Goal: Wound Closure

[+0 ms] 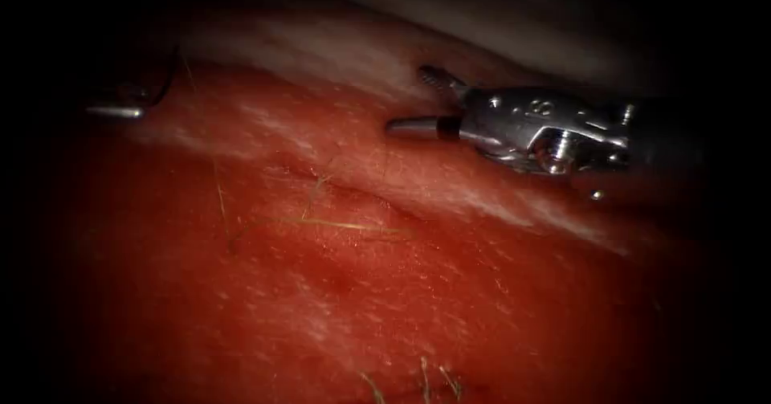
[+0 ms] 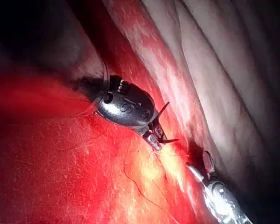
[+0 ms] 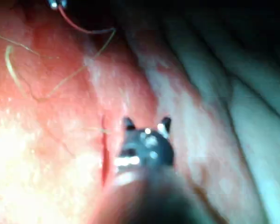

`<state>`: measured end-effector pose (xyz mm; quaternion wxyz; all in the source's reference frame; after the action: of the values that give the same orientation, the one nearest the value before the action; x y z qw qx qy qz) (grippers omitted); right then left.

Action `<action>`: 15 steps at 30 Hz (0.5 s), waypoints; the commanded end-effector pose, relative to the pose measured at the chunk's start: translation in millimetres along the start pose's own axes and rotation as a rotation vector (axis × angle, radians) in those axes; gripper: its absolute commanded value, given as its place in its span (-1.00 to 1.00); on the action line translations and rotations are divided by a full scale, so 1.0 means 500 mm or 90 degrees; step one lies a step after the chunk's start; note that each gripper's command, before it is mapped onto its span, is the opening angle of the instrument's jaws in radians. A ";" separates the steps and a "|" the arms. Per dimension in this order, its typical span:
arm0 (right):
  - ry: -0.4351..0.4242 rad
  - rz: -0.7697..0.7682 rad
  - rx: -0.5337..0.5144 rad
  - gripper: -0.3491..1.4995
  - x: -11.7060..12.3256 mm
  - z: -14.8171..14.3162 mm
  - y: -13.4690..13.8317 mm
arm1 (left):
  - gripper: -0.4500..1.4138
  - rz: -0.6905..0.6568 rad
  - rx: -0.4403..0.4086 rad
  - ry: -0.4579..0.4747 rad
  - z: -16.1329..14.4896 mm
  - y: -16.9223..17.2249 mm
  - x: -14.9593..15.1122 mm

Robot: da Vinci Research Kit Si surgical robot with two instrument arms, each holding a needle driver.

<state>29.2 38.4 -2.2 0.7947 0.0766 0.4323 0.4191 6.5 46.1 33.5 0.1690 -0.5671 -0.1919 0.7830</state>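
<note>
Holding nothing, my right tool (image 1: 418,99) hovers jaws spread over the tissue (image 1: 337,291). My left tool (image 2: 155,135) grips the needle (image 2: 164,125), thread (image 2: 140,189) trailing.

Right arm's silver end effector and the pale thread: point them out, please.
Right arm's silver end effector (image 1: 409,103): endoscope view, midway between its open, empty jaws.
Pale thread (image 3: 65,81): right wrist view, middle of strand.

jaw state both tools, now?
Left tool: shut on the needle, held above the tissue.
Right tool: open, holds nothing.
</note>
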 end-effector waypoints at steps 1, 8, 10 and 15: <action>0.000 0.001 0.008 0.16 0.0010 0.0035 -0.0017 | -0.89 -0.001 -0.001 0.000 0.0014 0.0002 -0.0011; -0.003 -0.008 0.019 -0.24 -0.0004 0.0080 -0.0037 | -0.89 -0.001 -0.002 0.001 0.0015 0.0003 -0.0010; 0.000 -0.014 0.026 -1.00 -0.0019 0.0084 -0.0027 | -0.89 -0.001 -0.002 0.001 0.0017 0.0003 -0.0010; 0.004 -0.012 0.028 -1.00 -0.0057 0.0094 -0.0011 | -0.89 -0.001 -0.005 0.001 0.0021 0.0005 -0.0010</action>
<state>31.4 36.6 2.0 0.7965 0.0881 0.4428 0.4022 6.1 46.0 33.5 0.1677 -0.5683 -0.1940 0.7818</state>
